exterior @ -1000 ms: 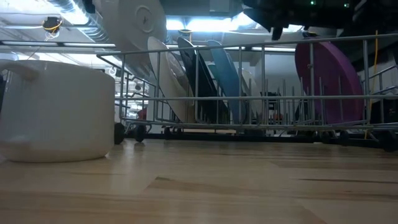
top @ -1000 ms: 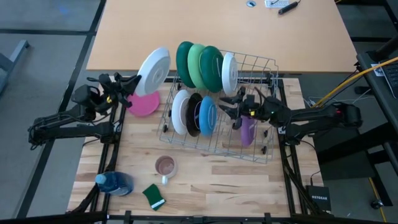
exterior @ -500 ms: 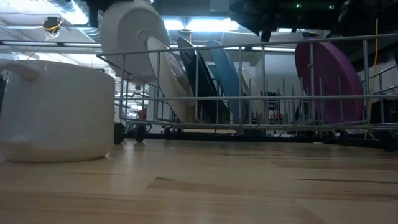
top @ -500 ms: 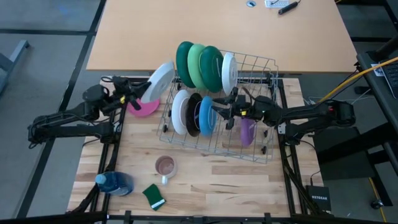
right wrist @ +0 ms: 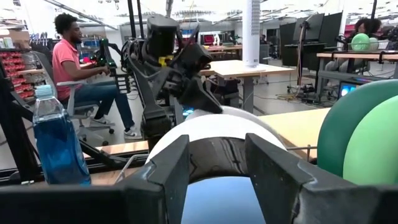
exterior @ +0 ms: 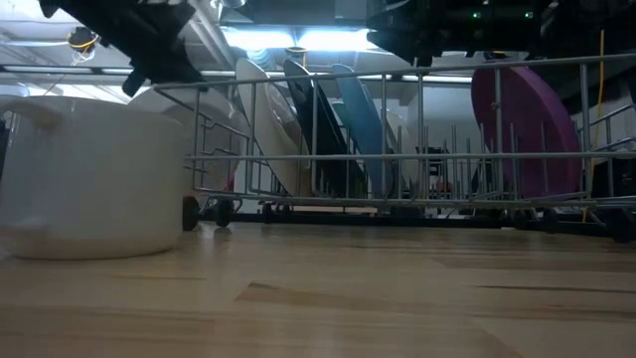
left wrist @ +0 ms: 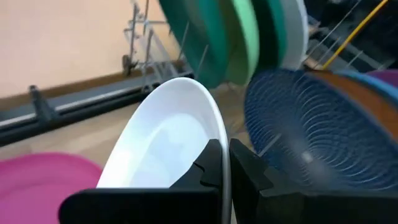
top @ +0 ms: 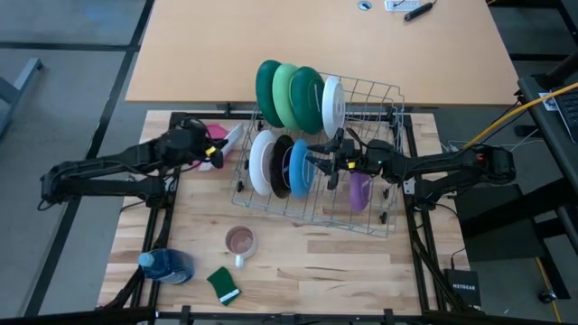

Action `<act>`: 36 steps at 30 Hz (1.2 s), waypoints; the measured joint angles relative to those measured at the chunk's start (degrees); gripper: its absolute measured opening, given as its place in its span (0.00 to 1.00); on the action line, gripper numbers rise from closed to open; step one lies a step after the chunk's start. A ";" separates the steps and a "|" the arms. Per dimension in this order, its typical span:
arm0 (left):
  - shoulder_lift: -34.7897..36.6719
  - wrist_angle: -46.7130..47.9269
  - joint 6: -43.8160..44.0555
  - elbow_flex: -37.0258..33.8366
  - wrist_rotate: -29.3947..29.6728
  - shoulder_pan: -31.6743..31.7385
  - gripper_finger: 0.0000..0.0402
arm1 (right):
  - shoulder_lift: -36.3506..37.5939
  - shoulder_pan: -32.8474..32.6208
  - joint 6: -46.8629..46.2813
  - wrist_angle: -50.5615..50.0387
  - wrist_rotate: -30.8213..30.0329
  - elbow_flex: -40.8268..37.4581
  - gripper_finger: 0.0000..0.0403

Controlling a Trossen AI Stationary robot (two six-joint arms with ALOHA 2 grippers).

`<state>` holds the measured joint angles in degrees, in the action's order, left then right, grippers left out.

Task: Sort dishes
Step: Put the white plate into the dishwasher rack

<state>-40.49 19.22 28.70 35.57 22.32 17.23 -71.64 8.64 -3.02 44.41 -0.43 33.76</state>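
Arms reach in low from both sides of the counter [top: 298, 271] toward the wire rack [top: 379, 95] at its middle. Stretched out almost level, the left arm ends in the left tool [top: 215, 150] just outside the rack's left wall. Its two fingers [left wrist: 211, 163] are pinched tight on the rim of a white plate [left wrist: 163, 140], which is held in the air beside that outer wall with its lower edge over a pink plate [top: 217, 134] lying flat on the counter. In the left wrist view the white plate stands edge-on between the fingers, with the pink plate [left wrist: 43, 177] beside it and the rack's plates close behind.

Coming in level from the other side, the right arm carries its right tool [top: 316, 164] over the rack's front row, with the jaws part open and holding nothing. Directly under the parted fingers [right wrist: 168, 165] stands a blue plate [top: 302, 168], its rim in the gap between them, though whether they touch it cannot be told.

In the front row a second white plate [top: 262, 162], a black plate [top: 282, 166] and the blue plate stand upright side by side; a purple plate [top: 359, 191] stands apart to their right, under the right arm. The back row holds a dark green plate [top: 267, 90], a light green plate [top: 287, 94], another green plate [top: 308, 96] and a small white plate [top: 332, 103], all upright.

Near the front edge of the counter sit a mug [top: 240, 242], a blue bottle [top: 164, 265] and a green sponge [top: 222, 283].
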 joint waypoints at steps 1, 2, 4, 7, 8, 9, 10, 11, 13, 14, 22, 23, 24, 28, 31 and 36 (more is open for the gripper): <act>-0.40 0.49 -0.01 0.00 0.26 0.00 0.00 | 0.00 0.00 -0.01 -0.01 0.00 0.00 0.40; -0.75 0.66 -0.02 0.00 0.64 0.00 0.00 | 0.00 0.00 -0.01 -0.01 0.00 0.00 0.40; -1.38 1.45 -0.31 0.00 1.47 0.00 0.00 | 0.00 0.00 -0.01 0.01 0.00 0.00 0.40; -2.28 3.14 -1.12 0.00 1.89 0.01 0.00 | 0.00 0.00 -0.03 -0.01 0.00 0.00 0.40; -2.55 3.33 -1.24 0.00 2.14 0.00 0.00 | 0.00 0.00 -0.03 -0.02 0.00 0.00 0.40; -2.83 3.38 -1.32 0.00 2.21 0.00 0.00 | 0.00 0.00 -0.05 -0.03 0.00 0.00 0.40; -3.12 3.56 -1.58 0.05 2.23 0.00 0.00 | 0.00 0.00 -0.05 -0.03 0.00 0.00 0.40; -3.35 4.10 -1.92 0.11 2.22 0.00 0.00 | 0.00 0.00 -0.06 -0.03 0.00 0.00 0.40; -3.92 5.63 -2.08 0.11 2.23 0.00 0.00 | 0.00 0.00 -0.09 -0.04 0.00 0.00 0.40; -4.16 6.45 -2.11 0.11 2.23 -0.02 0.00 | 0.00 0.00 -0.09 -0.16 0.01 0.00 0.40; -6.29 13.77 -2.13 0.11 2.68 0.00 0.00 | 0.00 0.00 -0.09 -2.68 0.02 0.00 0.40; -6.65 14.38 -2.28 0.11 2.65 0.00 0.00 | 0.00 0.00 -0.09 -3.05 0.02 0.00 0.40; -7.04 14.85 -2.42 0.11 2.54 -0.01 0.00 | 0.00 0.00 -0.09 -3.27 0.02 0.00 0.40; -9.01 15.62 -2.60 -0.31 2.43 -0.02 0.00 | 0.00 0.00 -0.11 -4.54 0.94 -0.02 0.40; -11.02 15.49 -3.73 -0.91 2.21 -0.04 0.00 | 0.00 0.00 -0.14 -4.96 2.66 -0.02 0.40; -15.60 15.65 -5.43 -1.40 1.98 -0.09 0.00 | 0.00 0.00 -0.14 -6.54 4.55 -0.02 0.40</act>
<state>-56.10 34.87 23.26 34.17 24.30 17.14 -71.64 8.64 -3.16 37.87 4.12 33.74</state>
